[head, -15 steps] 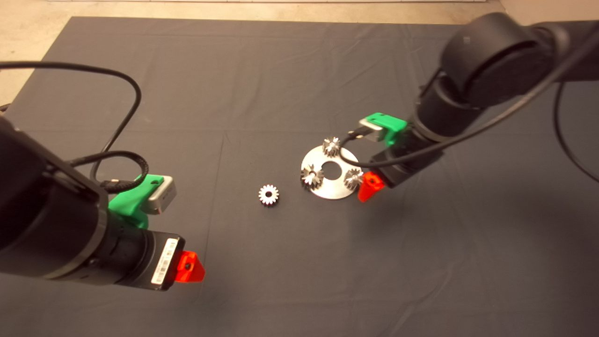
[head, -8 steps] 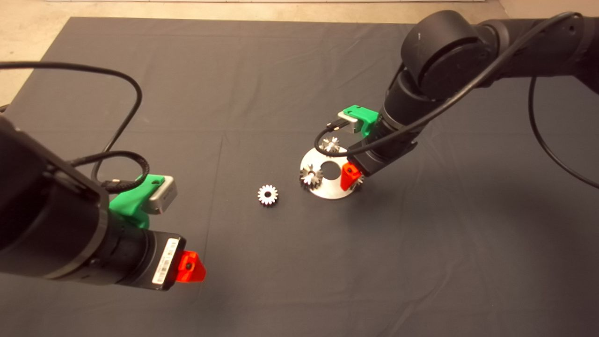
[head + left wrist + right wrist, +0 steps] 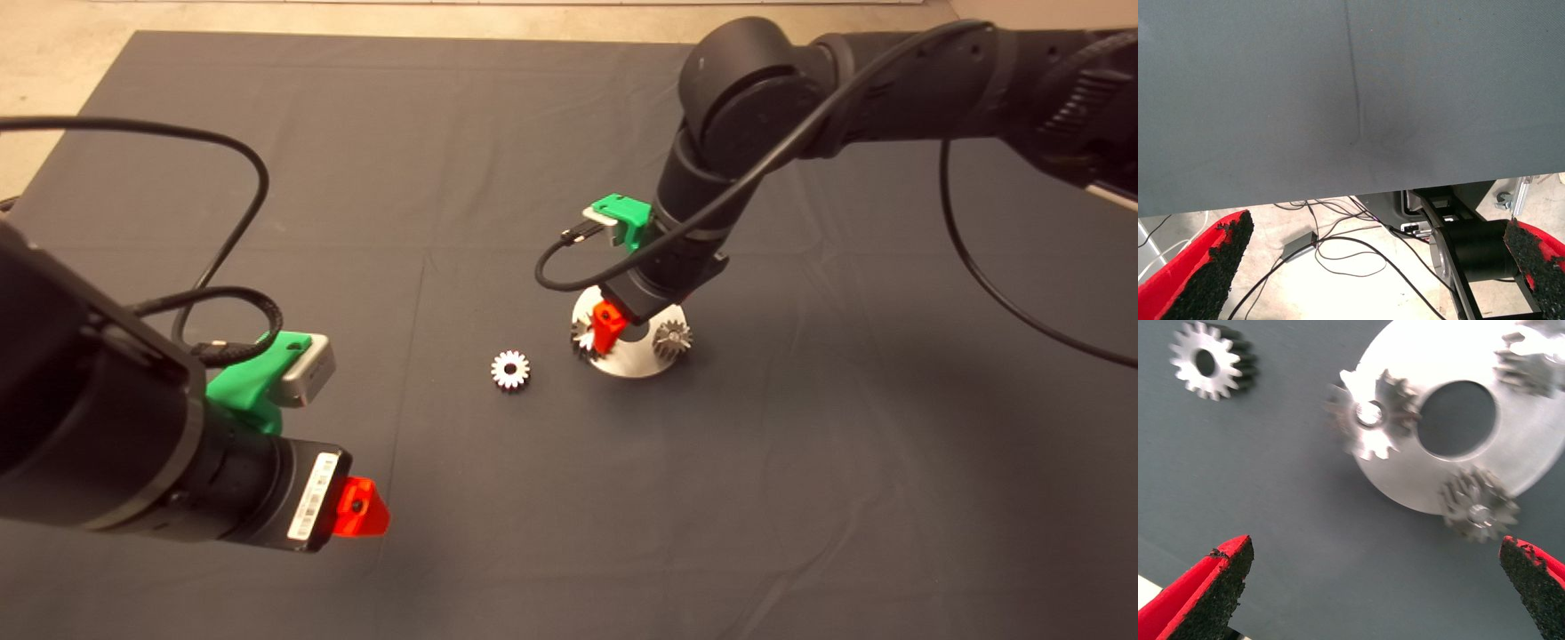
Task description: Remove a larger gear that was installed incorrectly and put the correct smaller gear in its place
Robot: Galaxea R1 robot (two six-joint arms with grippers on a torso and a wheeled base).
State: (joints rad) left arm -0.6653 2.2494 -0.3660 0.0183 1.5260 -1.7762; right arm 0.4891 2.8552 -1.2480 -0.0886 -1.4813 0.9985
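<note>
A round silver plate lies mid-mat and carries three gears. The larger gear, the widest, with slanted teeth, sits on the plate's left side. The smaller gear, bright silver with a dark centre hole, lies loose on the mat left of the plate. My right gripper hovers open above the plate, lined up with the larger gear. One of its red fingers shows beside that gear. My left gripper stays parked at the lower left, open and holding nothing.
A darker gear sits on the plate's right side. Another gear is at its far side, hidden under the right arm in the head view. Cables lie on the floor past the mat edge.
My right arm has swung left across the plate, from its right edge to above its left side. The left arm and the loose gear have not moved.
</note>
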